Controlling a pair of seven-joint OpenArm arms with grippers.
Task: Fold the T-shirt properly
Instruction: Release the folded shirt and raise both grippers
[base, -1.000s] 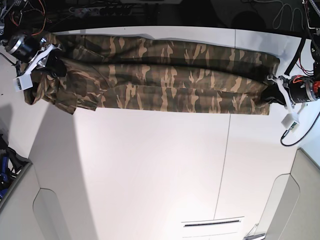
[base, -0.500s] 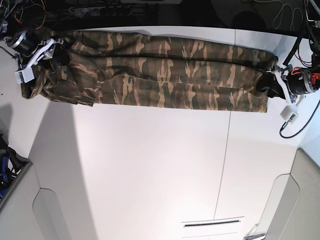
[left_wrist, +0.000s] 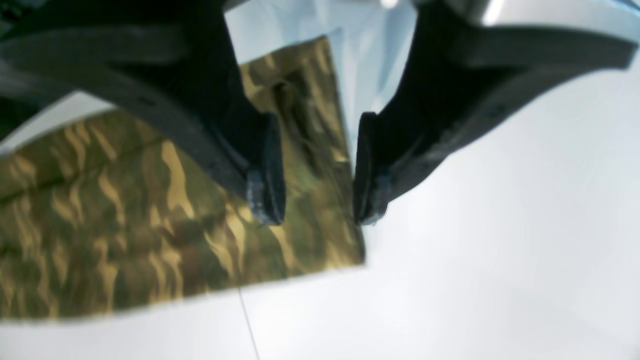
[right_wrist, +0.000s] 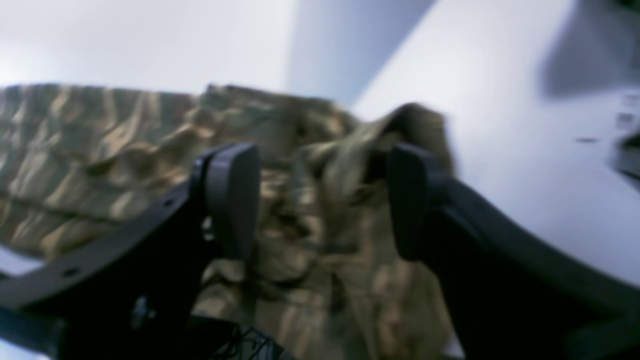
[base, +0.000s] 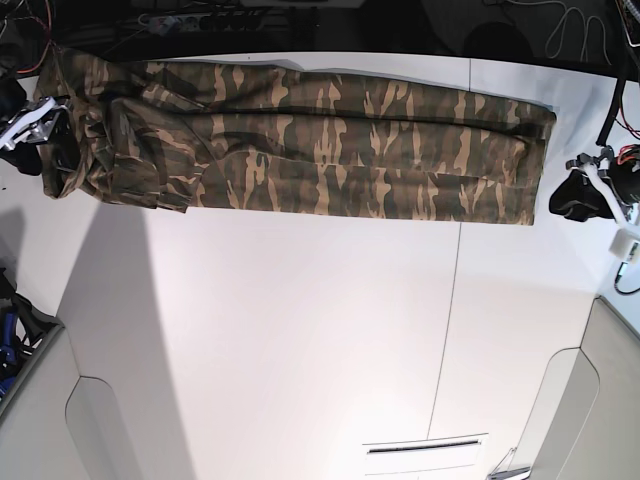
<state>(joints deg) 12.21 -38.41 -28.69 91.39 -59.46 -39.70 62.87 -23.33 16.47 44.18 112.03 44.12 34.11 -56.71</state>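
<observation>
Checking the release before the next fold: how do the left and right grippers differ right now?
The left gripper shows a narrower gap; the right gripper gapes wider. The left looks down on the T-shirt's flat, straight-edged end; the right faces its bunched, rumpled end. Both are open, and neither holds cloth.

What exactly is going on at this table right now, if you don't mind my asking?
A two-armed robot is folding a camouflage T-shirt, which lies as a long narrow band along the far edge of the white table. Both tools are open and hold nothing. The left tool hangs above the shirt's straight end, its fingers clear of the fabric. The right tool is at the opposite end, where the shirt is bunched and rumpled. That end looks like it needs tidying before any further fold.
</observation>
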